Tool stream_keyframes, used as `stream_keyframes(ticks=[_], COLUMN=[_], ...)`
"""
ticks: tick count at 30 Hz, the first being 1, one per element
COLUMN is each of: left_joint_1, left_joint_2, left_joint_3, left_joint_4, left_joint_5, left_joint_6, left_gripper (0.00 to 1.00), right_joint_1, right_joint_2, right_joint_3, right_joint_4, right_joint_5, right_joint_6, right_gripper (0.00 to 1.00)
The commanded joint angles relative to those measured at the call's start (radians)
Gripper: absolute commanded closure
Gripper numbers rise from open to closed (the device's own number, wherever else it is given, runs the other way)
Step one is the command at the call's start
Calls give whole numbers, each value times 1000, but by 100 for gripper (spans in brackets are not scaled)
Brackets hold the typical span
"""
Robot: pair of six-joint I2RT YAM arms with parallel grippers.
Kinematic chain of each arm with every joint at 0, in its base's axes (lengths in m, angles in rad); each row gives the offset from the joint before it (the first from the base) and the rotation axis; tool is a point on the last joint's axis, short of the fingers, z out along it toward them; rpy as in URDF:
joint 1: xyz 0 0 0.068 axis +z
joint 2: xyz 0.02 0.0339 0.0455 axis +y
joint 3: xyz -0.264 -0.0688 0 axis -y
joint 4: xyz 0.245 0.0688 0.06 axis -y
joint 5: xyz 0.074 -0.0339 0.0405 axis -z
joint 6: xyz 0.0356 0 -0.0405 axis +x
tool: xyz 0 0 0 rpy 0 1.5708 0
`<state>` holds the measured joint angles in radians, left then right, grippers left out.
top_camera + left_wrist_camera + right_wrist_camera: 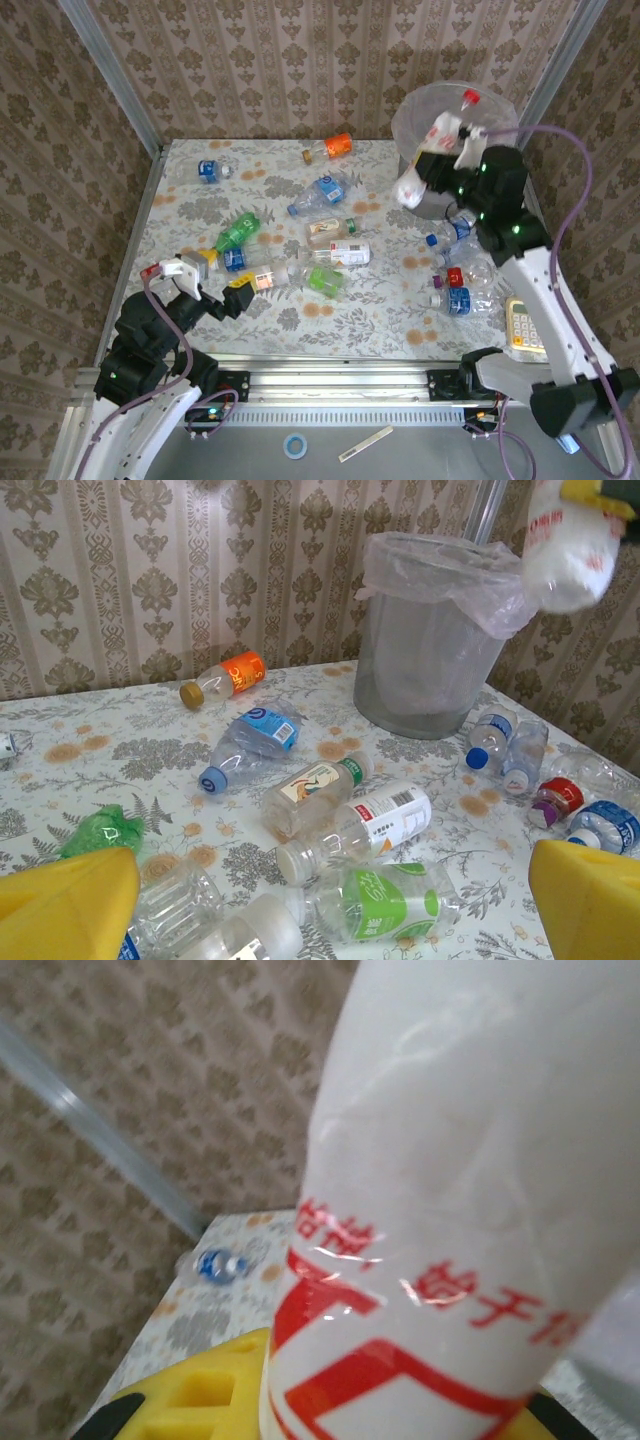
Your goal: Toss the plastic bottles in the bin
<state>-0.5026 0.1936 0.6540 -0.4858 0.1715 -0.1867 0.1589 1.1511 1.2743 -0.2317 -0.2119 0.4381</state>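
Observation:
My right gripper (pixel 425 172) is shut on a white plastic bottle with red print (pixel 409 190), held up in the air beside the left of the bin's rim (pixel 455 105). That bottle (pixel 450 1210) looms close in the right wrist view, with a yellow finger (pixel 190 1390) under it. The grey bin (pixel 420 670) has a translucent bag liner. My left gripper (pixel 222 270) stands open high over the near left of the table, its yellow fingers (pixel 65 905) wide apart over a green-labelled bottle (pixel 385 900). Several bottles lie on the table: orange-labelled (pixel 338 146), blue-labelled (pixel 325 190), green (pixel 237 232), white-labelled (pixel 345 253).
More bottles lie in a cluster (pixel 455 285) at the foot of the bin. A calculator (pixel 525 325) sits at the table's right edge by the right arm. Patterned walls and metal posts close in the table. A tape roll (pixel 295 445) lies below the front rail.

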Motion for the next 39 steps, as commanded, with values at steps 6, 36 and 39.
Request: stream_keyframes(ticks=[6,36,39], left_joint_1=[8,8,9], left_joint_2=[42,89,89], left_joint_3=[4,21,21], left_joint_4=[-12,-46,-46], left_joint_5=[-14,-18,-16], left_joint_6=[14,18,17], left_gripper=[0,0,0], right_joint_1=[-185,-216,-216], right_joint_2=[454,193,151], right_joint_3=[613,386,344], right_joint_4=[-216,-479,-488], right_joint_5=[74,-117,-127], right_joint_6=[43,9,8], right_gripper=[41,0,0])
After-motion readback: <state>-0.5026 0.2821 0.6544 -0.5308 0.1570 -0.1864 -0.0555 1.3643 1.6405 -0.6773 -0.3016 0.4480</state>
